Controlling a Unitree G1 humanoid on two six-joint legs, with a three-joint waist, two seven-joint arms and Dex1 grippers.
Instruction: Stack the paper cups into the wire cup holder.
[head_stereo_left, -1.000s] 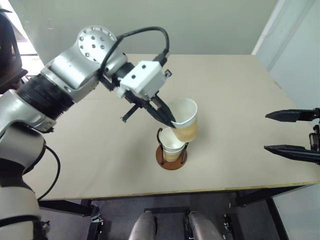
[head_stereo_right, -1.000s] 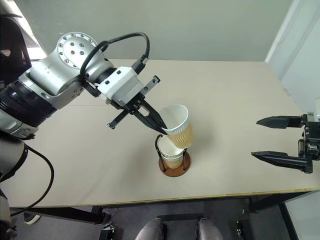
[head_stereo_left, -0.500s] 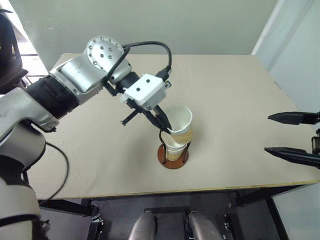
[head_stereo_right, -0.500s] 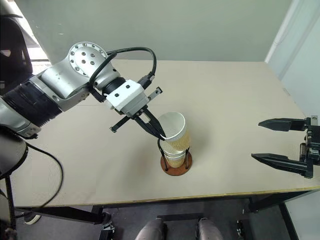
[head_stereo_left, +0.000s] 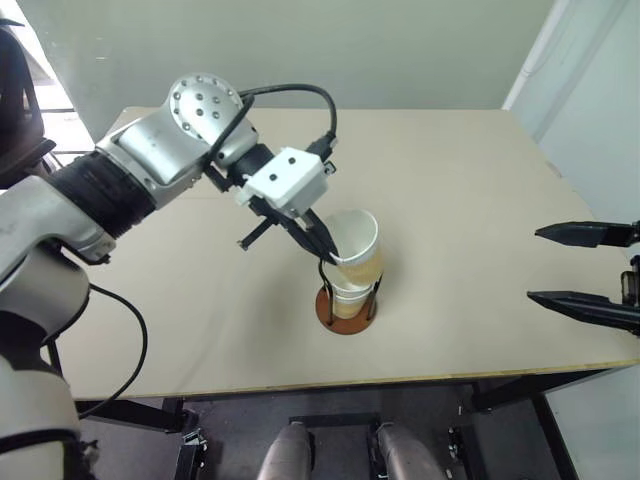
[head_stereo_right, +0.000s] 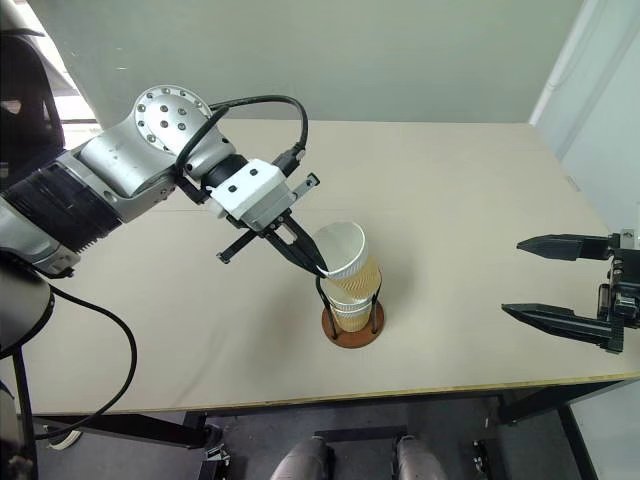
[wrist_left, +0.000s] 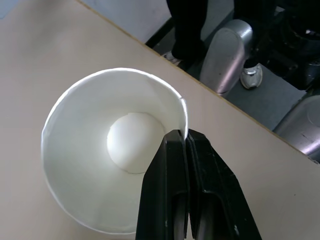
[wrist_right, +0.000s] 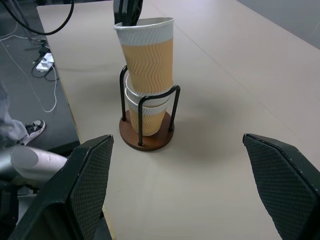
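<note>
**Ana:** Right wrist view makes the arrangement clearest: the wire cup holder (wrist_right: 148, 131) stands on the worktop (wrist_right: 240, 165) with nested cups (wrist_right: 149, 114) already seated between its two black loops, and a top cup (wrist_right: 149, 60) is partly pushed into them, tilted a little off upright.

**Ben:** Why is it held by the rim and not round the body?

**Ana:** My guess is clearance. The left gripper (wrist_left: 186, 142) is clamped tight on the rim wall, one finger inside the cup and one outside, so nothing of it gets between the cup's side and the wire loops while the cup goes down. A hold round the body would likely foul the wires.

**Ben:** So where does the cup sit relative to that gripper?

**Ana:** It hangs from the fingertips, mouth up. In the head views the gripper comes down at a slant from the robot's left and meets the rim on the near-left side, with the holder directly beneath. I judge the cup not fully seated: much of its tan wall is above the loops.

**Ben:** How many cups are below it?

**Ana:** Probably two, going by two white rims in the stack, though I can't be sure from here.

**Ben:** And the other arm?

**Ana:** The right gripper (head_stereo_right: 565, 283) holds nothing, its jaws spread wide, well apart from the holder on the robot's right, aimed toward it.
</note>
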